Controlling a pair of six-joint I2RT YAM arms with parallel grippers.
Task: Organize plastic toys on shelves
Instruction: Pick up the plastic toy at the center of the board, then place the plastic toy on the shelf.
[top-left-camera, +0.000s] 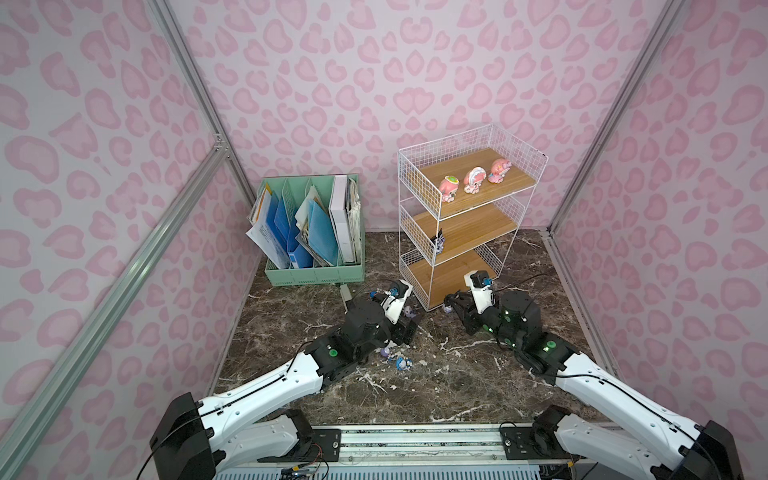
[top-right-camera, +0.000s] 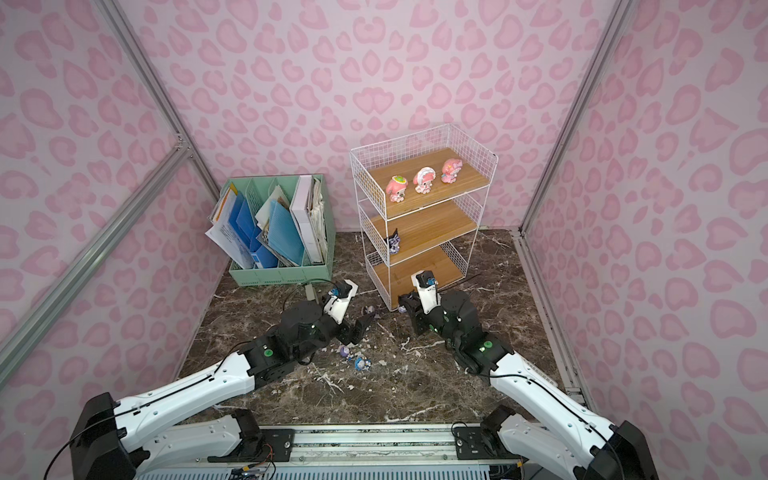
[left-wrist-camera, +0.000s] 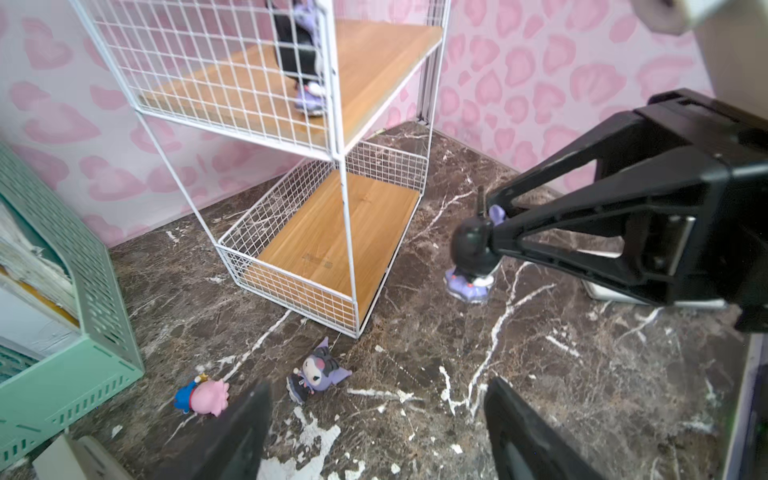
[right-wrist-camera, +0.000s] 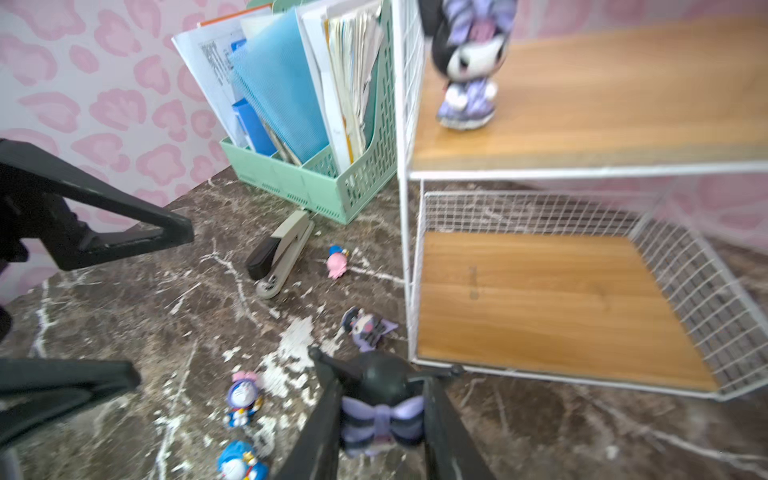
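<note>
Illumination is bright, even and diffuse; shadows on the tabletop (top-left-camera: 415, 386) are faint. All views show wide-angle stretch at the edges. The right wrist view renders the shelves (right-wrist-camera: 582, 124) soft and blurred. The left claw (left-wrist-camera: 378, 390) is out of focus in its own wrist view.

Shelves (top-left-camera: 417, 195) open at the front, wire walls on sides, bottom board (top-left-camera: 440, 279) bare, middle board (top-left-camera: 478, 230) blocked only by a black-purple figure (top-left-camera: 439, 244) at its left front corner, stapler (right-wrist-camera: 280, 253) and lying small toys (right-wrist-camera: 334, 262) on the tabletop (top-left-camera: 415, 386) beside the green file organizer (top-left-camera: 316, 276).

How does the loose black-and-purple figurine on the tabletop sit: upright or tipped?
Tipped: the black-and-purple figurine lies flat on the marble tabletop.
</note>
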